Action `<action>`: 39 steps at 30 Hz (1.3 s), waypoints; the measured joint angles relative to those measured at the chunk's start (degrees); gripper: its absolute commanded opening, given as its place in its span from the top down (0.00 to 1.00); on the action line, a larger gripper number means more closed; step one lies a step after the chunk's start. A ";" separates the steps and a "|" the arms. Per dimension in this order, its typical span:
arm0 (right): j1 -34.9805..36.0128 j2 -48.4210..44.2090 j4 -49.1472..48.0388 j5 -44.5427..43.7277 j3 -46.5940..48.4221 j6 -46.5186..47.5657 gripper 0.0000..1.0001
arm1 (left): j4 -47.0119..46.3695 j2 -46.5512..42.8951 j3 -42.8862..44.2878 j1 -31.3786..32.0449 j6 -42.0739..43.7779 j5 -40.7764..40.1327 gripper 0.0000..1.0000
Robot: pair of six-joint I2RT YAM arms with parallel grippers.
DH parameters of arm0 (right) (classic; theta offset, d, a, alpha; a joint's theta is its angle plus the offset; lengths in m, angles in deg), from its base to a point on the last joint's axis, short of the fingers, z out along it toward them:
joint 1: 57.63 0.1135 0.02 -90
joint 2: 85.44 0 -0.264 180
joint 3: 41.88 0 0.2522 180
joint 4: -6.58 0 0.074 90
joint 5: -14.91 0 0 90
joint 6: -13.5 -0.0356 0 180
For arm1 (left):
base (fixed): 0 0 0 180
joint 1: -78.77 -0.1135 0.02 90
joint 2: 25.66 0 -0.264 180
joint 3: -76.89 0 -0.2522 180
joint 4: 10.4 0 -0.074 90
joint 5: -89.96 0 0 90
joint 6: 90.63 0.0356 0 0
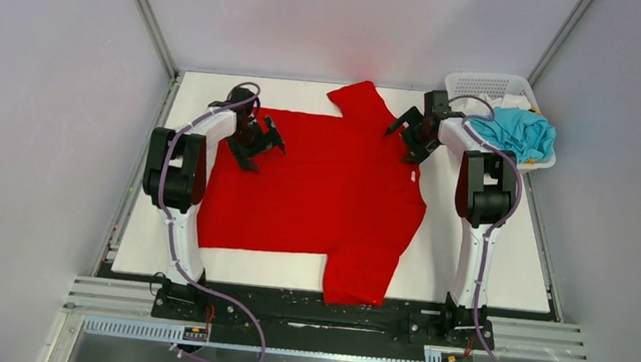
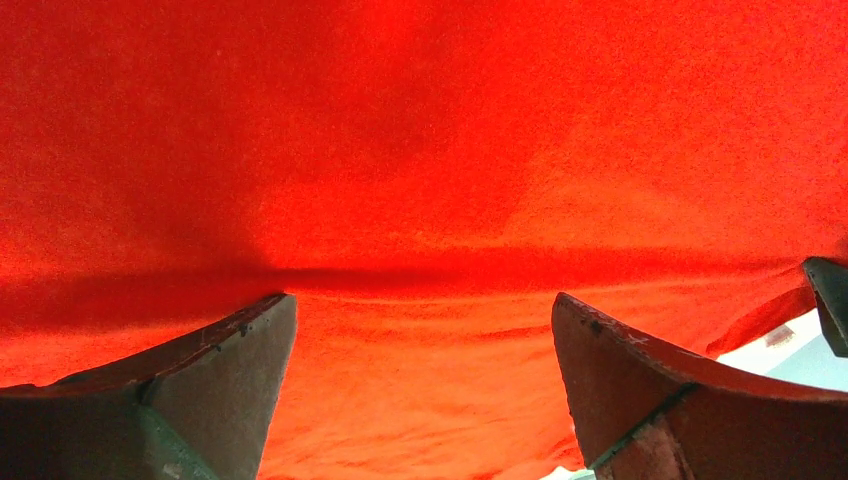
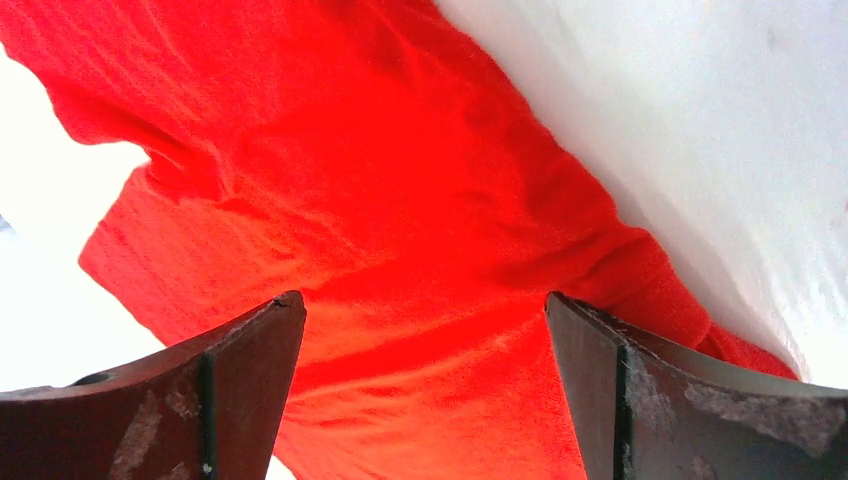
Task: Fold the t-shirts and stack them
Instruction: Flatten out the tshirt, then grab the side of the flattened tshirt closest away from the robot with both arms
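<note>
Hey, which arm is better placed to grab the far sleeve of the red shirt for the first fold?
Right. The right fingers hang open just beside the red shirt's far sleeve, which shows between them in the wrist view. The left fingers, also open, sit over the shirt's body, farther off.

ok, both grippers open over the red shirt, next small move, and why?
Probably lower both and pinch the far side of the red t-shirt: it lies spread flat, unfolded, and the left gripper and right gripper hover open above it, holding nothing.
</note>
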 measured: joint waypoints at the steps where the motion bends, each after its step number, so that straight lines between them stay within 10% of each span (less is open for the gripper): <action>1: -0.57 1.03 0.33 0.31 1.62 -0.50 0.00 | 0.22 0.98 1.55 0.15 -0.15 0.02 0.01; 18: -2.78 11.28 8.63 -0.57 27.17 9.99 0.01 | 8.31 15.50 30.32 0.07 0.33 -1.11 0.01; 30: -1.95 -51.91 -11.76 -9.27 -35.91 15.76 0.00 | 2.36 -47.21 -22.62 -8.74 -1.79 -13.90 0.01; 39: -1.95 -50.34 -13.22 -5.90 -46.05 15.58 0.00 | 5.99 -58.71 -47.15 -12.68 -7.69 -18.56 0.01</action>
